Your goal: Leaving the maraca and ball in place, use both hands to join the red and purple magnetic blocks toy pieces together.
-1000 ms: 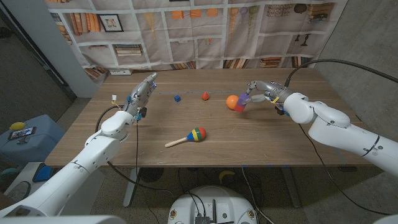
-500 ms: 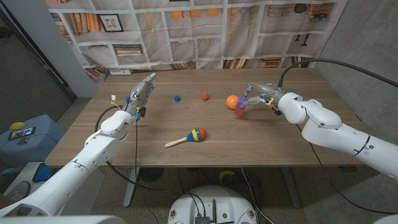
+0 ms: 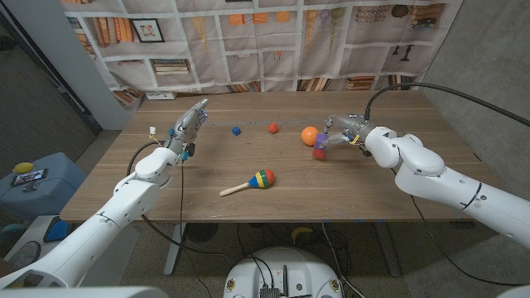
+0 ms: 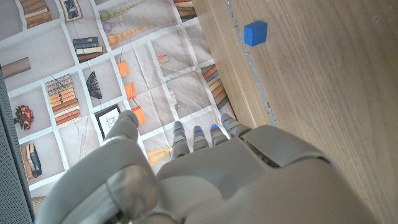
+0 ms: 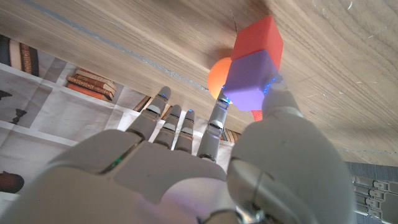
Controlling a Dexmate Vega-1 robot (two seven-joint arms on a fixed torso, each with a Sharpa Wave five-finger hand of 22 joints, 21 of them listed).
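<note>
The purple cube block (image 5: 251, 81) sits stacked against the red cube block (image 5: 258, 38), the two touching face to face, so the joined pair's long axis runs from the table surface up toward the hand; in the head view the red block (image 3: 318, 152) is on the wood and the purple one (image 3: 321, 143) is on top of it, on the right half of the wooden table (image 3: 348, 186). The right hand (image 5: 186, 168) is on the purple block, pinching it between the thumb and a fingertip, with the other fingers (image 5: 163, 109) stretched out and apart past the block. In the head view the right hand (image 3: 339, 131) reaches in from the right, the forearm angled across the table edge toward the centre.

Just beside the pair, on the far side, lies the orange ball (image 3: 309, 135), close to the blocks; whether it touches them I cannot tell. The wooden maraca with red, yellow, green and blue bands (image 3: 251, 182) lies nearer the front edge, head to the right, handle pointing left.

The left hand (image 3: 187, 127) is over the table's left side holding nothing, fingers extended and slightly apart, pointing toward the far edge. A small blue cube (image 4: 255, 32) is on the wood ahead of it, well apart. A small red piece (image 3: 273, 127) sits further right.
</note>
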